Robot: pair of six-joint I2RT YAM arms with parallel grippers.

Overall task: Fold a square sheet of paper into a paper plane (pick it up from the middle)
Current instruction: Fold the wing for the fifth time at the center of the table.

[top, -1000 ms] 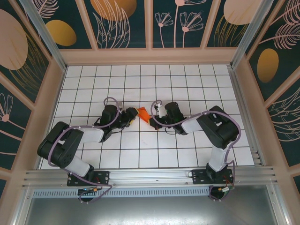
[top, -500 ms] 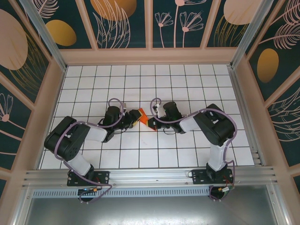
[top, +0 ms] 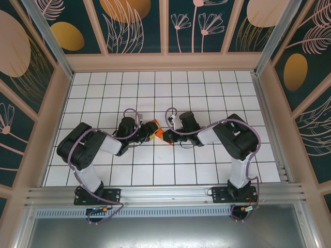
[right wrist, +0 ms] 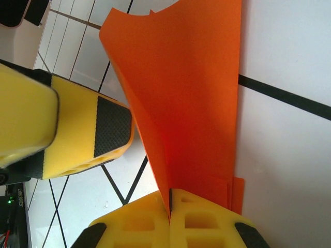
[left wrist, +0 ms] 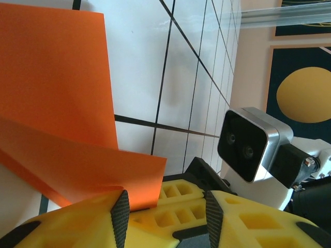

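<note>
In the overhead view the left arm [top: 85,150] bends in from the lower left. The left gripper [top: 148,130] sits just left of centre on the white gridded tabletop [top: 103,88]. In the left wrist view its yellow fingers [left wrist: 77,222] stand apart, their black pads facing each other across a gap. One corner of the thin, bright orange-red sheet of paper [top: 157,129] reaches into that gap beside the left-hand pad. It is not pinched there, and whether it touches the pad cannot be told.

The sheet of paper is partly folded and lies at the middle of the overhead frame, between the two grippers. In the right wrist view its long axis runs from bottom to top, narrow at the bottom centre and widening toward the upper edge. In the left wrist view a folded flap slants across the lower left, its corner pointing right.

The right gripper [top: 165,134] has its yellow fingers pressed together on the paper's narrow end. The right arm [top: 235,139] curves away to the lower right.

Compared with a second ago, the left arm's elbow has swung inward and the left gripper has come closer to the paper. Less orange now shows between the grippers, and the left fingers have narrowed. The right gripper stays clamped in almost the same spot.
</note>
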